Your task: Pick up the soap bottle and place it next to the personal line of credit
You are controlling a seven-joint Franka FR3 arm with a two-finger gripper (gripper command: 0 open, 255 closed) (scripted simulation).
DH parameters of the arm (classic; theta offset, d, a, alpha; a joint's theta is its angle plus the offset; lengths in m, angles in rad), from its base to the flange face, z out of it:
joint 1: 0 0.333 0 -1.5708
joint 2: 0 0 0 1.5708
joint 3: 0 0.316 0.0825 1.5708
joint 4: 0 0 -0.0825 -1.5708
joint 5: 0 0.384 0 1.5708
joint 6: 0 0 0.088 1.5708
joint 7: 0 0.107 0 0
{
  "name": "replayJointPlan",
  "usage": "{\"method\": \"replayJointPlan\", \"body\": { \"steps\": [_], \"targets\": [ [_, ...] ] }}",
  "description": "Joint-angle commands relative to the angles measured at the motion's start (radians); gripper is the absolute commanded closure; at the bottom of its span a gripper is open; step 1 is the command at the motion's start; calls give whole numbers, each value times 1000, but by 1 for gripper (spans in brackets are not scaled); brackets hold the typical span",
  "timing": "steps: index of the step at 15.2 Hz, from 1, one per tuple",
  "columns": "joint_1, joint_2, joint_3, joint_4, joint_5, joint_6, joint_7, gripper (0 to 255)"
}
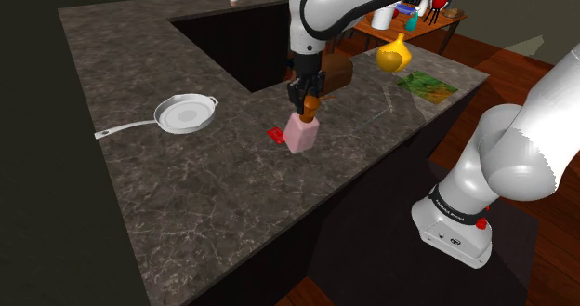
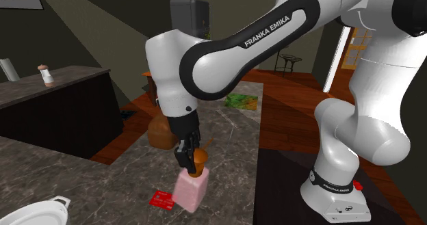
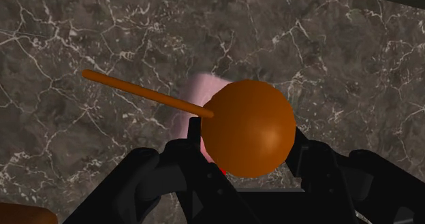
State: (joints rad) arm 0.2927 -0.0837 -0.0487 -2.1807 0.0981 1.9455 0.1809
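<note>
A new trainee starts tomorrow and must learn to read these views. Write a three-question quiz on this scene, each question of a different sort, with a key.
1. True or false: the claw grips the soap bottle by its pink body.
2. Which thing lies on the counter right beside the bottle? A) a red card B) a fork C) a blue cup
3. Fill in: in the shoulder view, the frying pan lies to the bottle's ____.
Key: 1 false, it clasps the orange pump top; 2 A; 3 left.
</note>
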Motion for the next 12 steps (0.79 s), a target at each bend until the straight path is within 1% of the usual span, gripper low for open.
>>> {"method": "replayJointPlan", "body": {
  "steps": [1, 5, 6, 11, 12],
  "targets": [
    [0, 0, 0, -2, 0, 3, 0, 255],
    [0, 0, 0, -2, 0, 3, 0, 255],
    [0, 0, 0, -2, 0, 3, 0, 0],
    [0, 0, 0, -2, 0, 3, 0, 0],
    [-1, -6, -1, 25, -2, -31, 1, 0]
  ]
}}
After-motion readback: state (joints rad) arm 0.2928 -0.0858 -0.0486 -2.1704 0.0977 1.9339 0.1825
